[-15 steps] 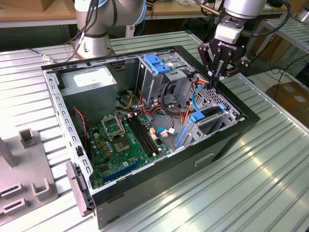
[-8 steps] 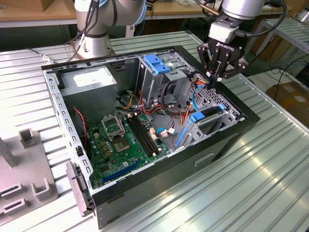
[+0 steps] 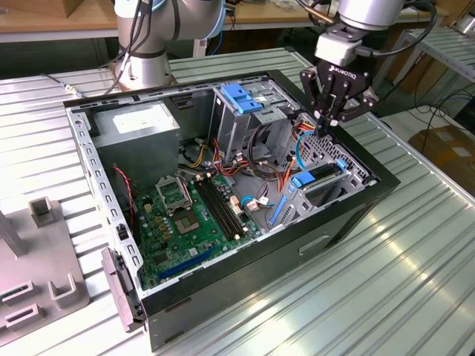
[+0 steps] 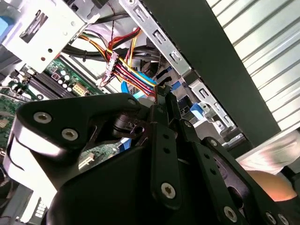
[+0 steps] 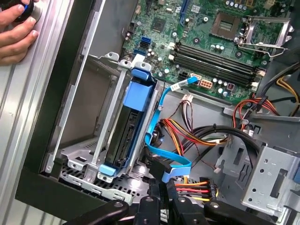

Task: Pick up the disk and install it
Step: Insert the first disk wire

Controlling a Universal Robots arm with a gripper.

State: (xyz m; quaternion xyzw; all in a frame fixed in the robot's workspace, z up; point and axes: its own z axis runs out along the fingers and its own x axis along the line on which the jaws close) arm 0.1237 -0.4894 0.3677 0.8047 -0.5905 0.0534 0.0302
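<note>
Blue-framed disk (image 5: 125, 133) sits on edge in the case's (image 3: 349, 215) drive bay, just below the claw (image 3: 332, 119); claw fingers pinched narrow, holding the blue cable.

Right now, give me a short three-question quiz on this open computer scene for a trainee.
1. True or false: the silver hard disk in its blue plastic frame lies outside the black computer case.
2. Where does the black end effector hang? A above the metal drive bay; B outside the case; C deep inside the bay.
3. Fill in: a person's ___ is beside the case.
Key: 1 false, it sits in the bay; 2 A; 3 hand.
</note>
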